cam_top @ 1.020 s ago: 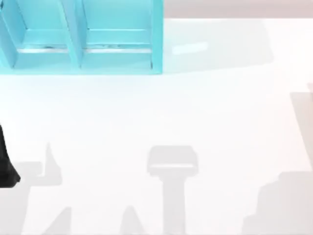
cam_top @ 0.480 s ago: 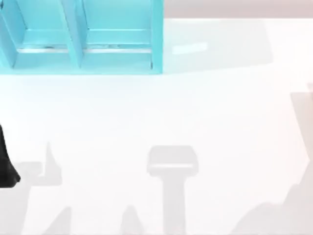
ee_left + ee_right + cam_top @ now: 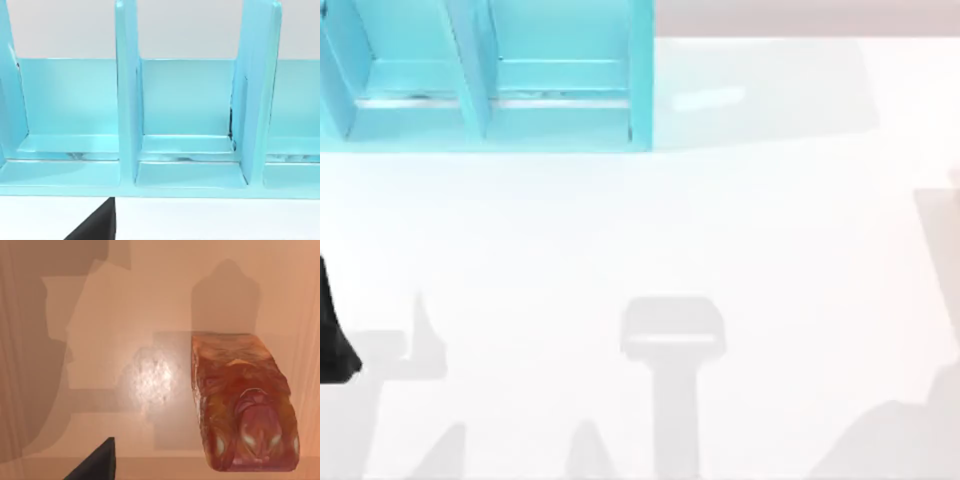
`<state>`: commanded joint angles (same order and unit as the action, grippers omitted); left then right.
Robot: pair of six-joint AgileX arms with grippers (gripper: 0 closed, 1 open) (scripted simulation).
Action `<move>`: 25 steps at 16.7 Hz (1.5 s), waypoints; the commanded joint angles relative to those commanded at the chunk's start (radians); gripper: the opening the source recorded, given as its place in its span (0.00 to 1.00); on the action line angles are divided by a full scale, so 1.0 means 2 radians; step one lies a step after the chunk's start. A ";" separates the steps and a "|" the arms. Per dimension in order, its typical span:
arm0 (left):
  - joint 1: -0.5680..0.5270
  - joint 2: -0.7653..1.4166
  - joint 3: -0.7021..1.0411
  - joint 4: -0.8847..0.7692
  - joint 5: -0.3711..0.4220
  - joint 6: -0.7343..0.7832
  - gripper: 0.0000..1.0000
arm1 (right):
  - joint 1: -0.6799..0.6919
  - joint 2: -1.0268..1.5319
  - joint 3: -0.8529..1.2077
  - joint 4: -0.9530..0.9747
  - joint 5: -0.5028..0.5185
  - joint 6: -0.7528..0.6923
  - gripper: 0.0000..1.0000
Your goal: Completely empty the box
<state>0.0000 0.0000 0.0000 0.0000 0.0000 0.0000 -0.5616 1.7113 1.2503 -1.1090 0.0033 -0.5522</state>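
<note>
Top view: shadow shift at the lower right edge, box unmoved.

The box (image 3: 490, 80) sits at the upper left of the worktop (image 3: 650, 220); compartments facing the left wrist view look bare. Over the last second only the shadow at lower right shrinks, suggesting the right arm moves off-frame. A reddish-brown block (image 3: 242, 402) lies below the right wrist. Whether either hand is apart or together cannot be told.

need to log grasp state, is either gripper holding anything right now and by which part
Cannot be told: no fingers are seen closed on anything. The right wrist view shows a reddish-brown block lying loose; the left wrist view faces the box.
</note>
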 joint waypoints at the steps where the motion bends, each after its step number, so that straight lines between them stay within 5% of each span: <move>1: 0.000 0.000 0.000 0.000 0.000 0.000 1.00 | 0.001 0.005 -0.013 0.019 0.000 0.001 1.00; 13: 0.000 0.000 0.000 0.000 0.000 0.000 1.00 | -0.007 0.046 -0.104 0.150 0.000 -0.006 1.00; 25: 0.000 0.000 0.000 0.000 0.000 0.000 1.00 | -0.007 0.046 -0.104 0.150 0.000 -0.006 0.10</move>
<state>0.0000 0.0000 0.0000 0.0000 0.0000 0.0000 -0.5749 1.8027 1.0420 -0.8089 0.0034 -0.5637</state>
